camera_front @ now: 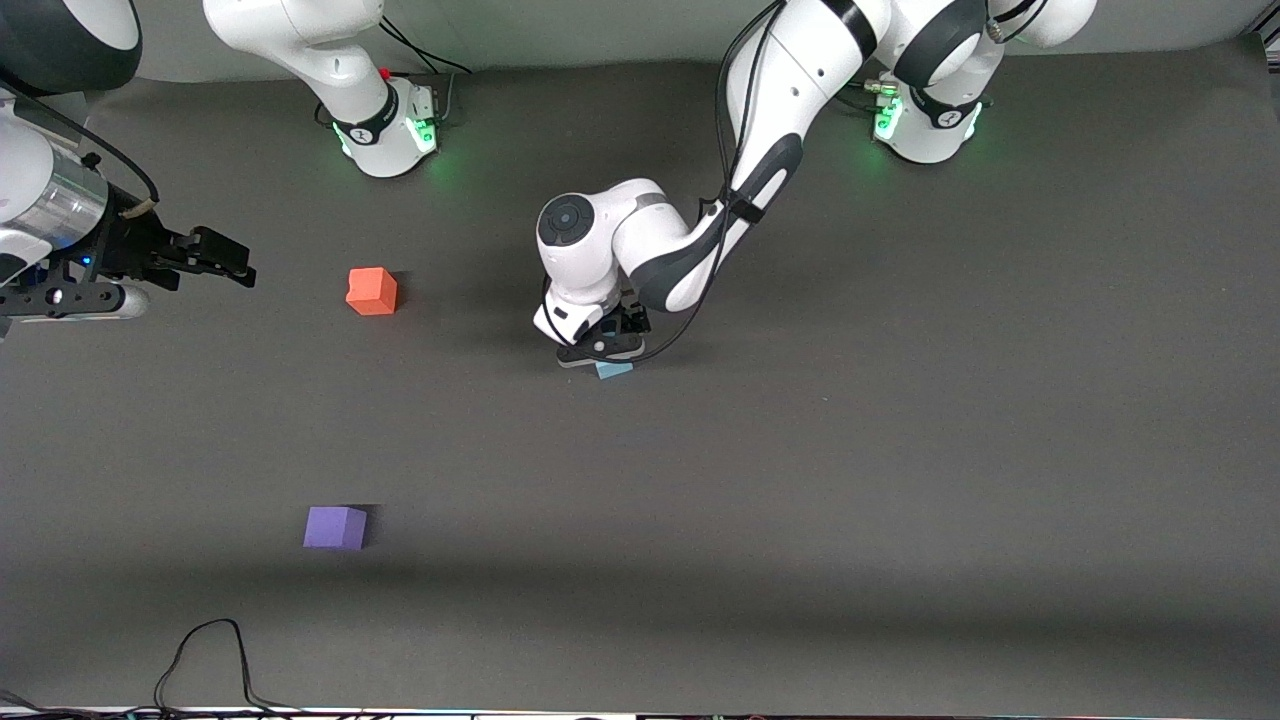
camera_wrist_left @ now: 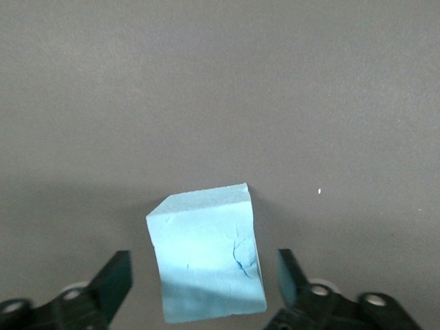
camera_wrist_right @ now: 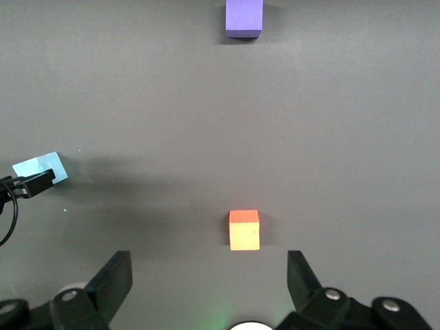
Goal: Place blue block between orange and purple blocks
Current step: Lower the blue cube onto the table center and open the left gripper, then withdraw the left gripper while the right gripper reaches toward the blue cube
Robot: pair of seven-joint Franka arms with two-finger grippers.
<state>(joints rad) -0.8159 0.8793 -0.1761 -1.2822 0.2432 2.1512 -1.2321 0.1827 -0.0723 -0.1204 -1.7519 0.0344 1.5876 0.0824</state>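
The blue block (camera_front: 614,370) lies on the dark mat near the middle of the table. My left gripper (camera_front: 600,348) is low over it and open. In the left wrist view the block (camera_wrist_left: 206,254) sits between the two fingers (camera_wrist_left: 113,278) with a gap on each side, turned a little askew. The orange block (camera_front: 372,291) and the purple block (camera_front: 335,527) lie toward the right arm's end, the purple one nearer the front camera. My right gripper (camera_front: 235,262) is open and empty and waits high above the table.
A black cable (camera_front: 200,655) loops on the mat at the edge nearest the front camera. The two arm bases (camera_front: 385,125) stand along the edge farthest from it. The right wrist view also shows the purple block (camera_wrist_right: 244,17), the blue block (camera_wrist_right: 40,168) and the left gripper (camera_wrist_right: 31,184).
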